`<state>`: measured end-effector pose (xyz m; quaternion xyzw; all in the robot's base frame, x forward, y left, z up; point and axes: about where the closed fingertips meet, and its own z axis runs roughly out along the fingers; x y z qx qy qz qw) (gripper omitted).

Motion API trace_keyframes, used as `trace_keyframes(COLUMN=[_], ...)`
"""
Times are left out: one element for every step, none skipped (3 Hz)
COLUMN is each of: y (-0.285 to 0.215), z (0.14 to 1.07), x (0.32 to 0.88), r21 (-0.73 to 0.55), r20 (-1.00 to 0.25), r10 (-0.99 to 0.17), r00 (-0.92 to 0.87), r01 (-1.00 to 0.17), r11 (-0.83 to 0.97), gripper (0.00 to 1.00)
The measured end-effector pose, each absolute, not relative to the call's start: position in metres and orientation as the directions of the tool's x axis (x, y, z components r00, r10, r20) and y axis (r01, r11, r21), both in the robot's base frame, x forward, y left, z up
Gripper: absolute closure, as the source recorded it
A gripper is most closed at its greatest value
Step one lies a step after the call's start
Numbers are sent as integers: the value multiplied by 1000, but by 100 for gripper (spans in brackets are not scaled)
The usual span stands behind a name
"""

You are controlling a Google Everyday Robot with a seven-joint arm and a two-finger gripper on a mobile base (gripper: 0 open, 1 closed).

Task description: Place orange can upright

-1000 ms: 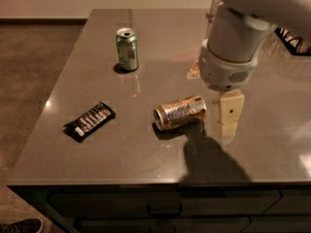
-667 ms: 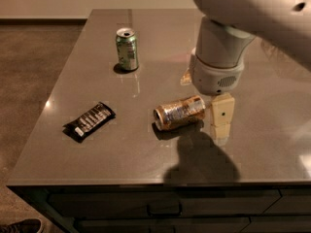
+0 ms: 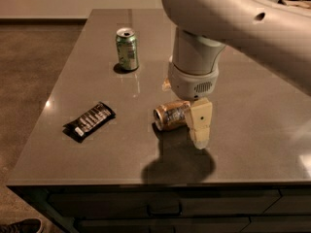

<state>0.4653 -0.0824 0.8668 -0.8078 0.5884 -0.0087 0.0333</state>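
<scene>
Centrally, orange can on its side, hand spread open astride it, near table front edge.

The tool slid toward 9 o'clock until it straddled the orange can. Its near finger came to cover the can's 3 o'clock end.

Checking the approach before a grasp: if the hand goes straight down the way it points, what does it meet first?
Likely the orange can, lying sideways under the hand; if depth misleads, the table.
</scene>
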Motion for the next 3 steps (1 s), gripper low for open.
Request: trace_keyframes(y=[-67, -58, -60], z=[859, 853, 853], x=[470, 478, 483], r21=[-61, -49, -43], r20=[-25, -22, -25], r10=[-951, -964, -974], r00=[308, 266, 225], r01=[-950, -963, -974], r11=[-306, -265, -224], gripper=[0, 26, 49])
